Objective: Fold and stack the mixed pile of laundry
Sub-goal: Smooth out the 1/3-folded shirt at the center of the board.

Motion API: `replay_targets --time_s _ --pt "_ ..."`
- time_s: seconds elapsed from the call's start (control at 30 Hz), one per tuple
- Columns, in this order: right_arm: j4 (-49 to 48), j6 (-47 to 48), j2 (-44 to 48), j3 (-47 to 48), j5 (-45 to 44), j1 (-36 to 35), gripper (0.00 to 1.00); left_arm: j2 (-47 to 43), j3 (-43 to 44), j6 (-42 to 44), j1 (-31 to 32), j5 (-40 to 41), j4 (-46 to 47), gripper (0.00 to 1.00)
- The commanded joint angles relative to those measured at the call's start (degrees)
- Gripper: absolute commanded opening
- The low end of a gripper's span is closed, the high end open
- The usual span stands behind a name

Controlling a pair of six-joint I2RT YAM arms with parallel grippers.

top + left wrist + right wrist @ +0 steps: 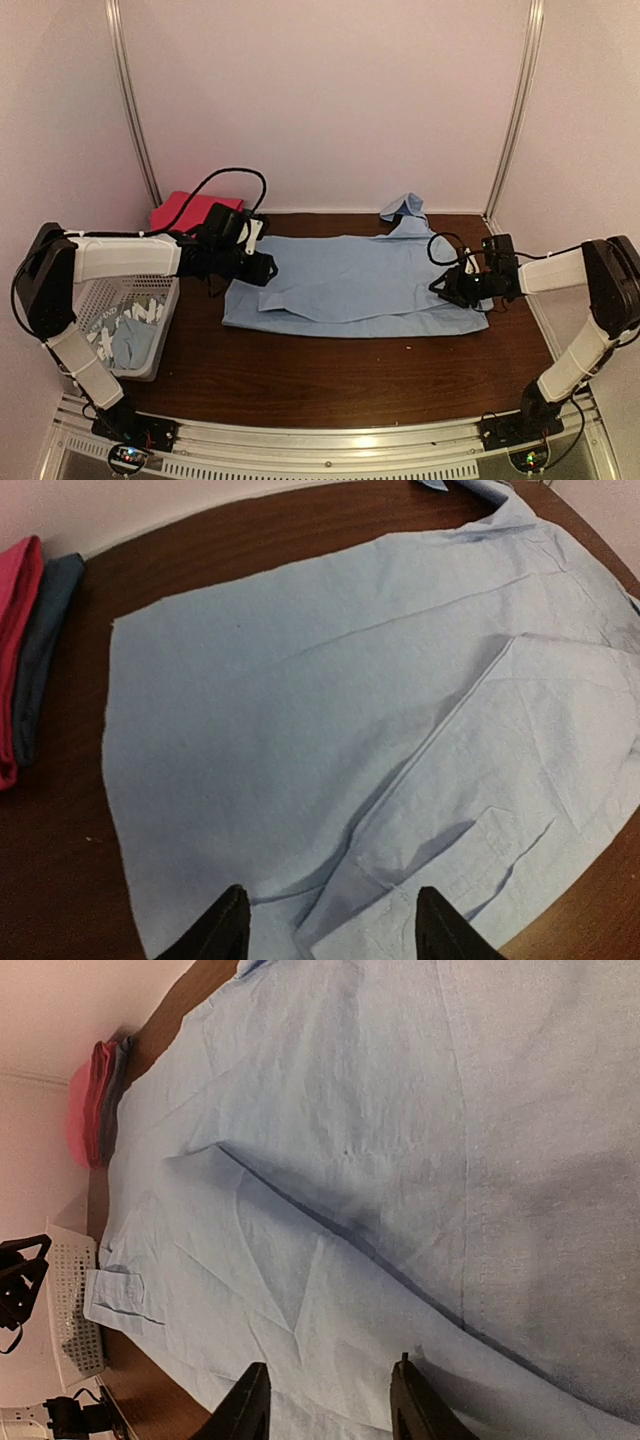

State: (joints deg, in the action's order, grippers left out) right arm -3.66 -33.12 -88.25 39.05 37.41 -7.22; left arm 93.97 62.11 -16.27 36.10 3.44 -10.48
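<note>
Large plain light blue cloth shirt point(350, 280) lies spread flat on the dark brown wooden table point(300, 385), partly folded, with one sleeve trailing toward the back wall. Left gripper point(262, 268) sits at the shirt's left edge; in its wrist view the jaws stand apart above the cloth and grip nothing. Right gripper point(452, 288) sits at the right edge, jaws likewise parted and empty. Light blue garment with white print point(130, 335) lies in the white perforated plastic basket point(165, 330) at left. Folded magenta cloth point(185, 210) rests at the back left.
</note>
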Motion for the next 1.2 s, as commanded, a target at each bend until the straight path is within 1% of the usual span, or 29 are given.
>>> replay_targets --time_s 0.0,0.1,0.2,0.23,0.37,0.43,0.6,0.7,0.87,0.97,1.17 --pt "-2.29 1.82 -5.51 1.00 -2.37 -0.95 0.40 1.05 -3.29 -16.00 0.03 -11.48 6.15 0.60" --pt "-4.07 1.59 -8.02 -0.60 -4.21 -0.95 0.36 0.32 -7.14 -22.49 0.00 -13.41 11.01 0.70" --pt "-4.98 1.45 -9.55 -1.54 -5.21 -0.93 0.34 -2.05 -11.34 -28.09 0.03 -11.84 14.89 0.80" --pt "-5.23 1.40 -9.91 -1.74 -5.38 -0.95 0.34 -2.88 -12.49 -29.56 0.03 -10.92 15.11 0.82" --pt "-5.14 1.61 -10.60 -1.95 -6.21 -0.90 0.32 -6.31 -15.69 -33.75 0.03 -7.58 13.69 0.83" --pt "-5.13 1.71 -10.57 -2.12 -6.50 -0.96 0.32 -7.54 -16.99 -35.55 0.03 -7.51 15.33 0.83" --pt "-4.95 1.91 -10.98 -2.09 -6.62 -0.90 0.31 -3.85 -17.73 -40.09 0.03 -12.57 21.15 0.82" --pt "-4.59 2.01 -10.56 -2.21 -6.84 -0.86 0.32 -1.92 -17.23 -41.54 0.03 -12.98 22.58 0.82" --pt "-3.65 2.63 -9.86 -2.08 -7.43 -0.86 0.31 -1.42 -17.16 -43.90 0.03 -10.81 20.88 0.82" --pt "-3.46 2.74 -10.05 -1.90 -7.46 -0.83 0.31 -2.26 -17.95 -45.48 0.18 -9.00 18.03 0.82" --pt "-3.46 2.80 -10.26 -1.82 -7.35 -0.75 0.31 -3.55 -19.89 -48.06 1.24 -8.57 16.30 0.83"
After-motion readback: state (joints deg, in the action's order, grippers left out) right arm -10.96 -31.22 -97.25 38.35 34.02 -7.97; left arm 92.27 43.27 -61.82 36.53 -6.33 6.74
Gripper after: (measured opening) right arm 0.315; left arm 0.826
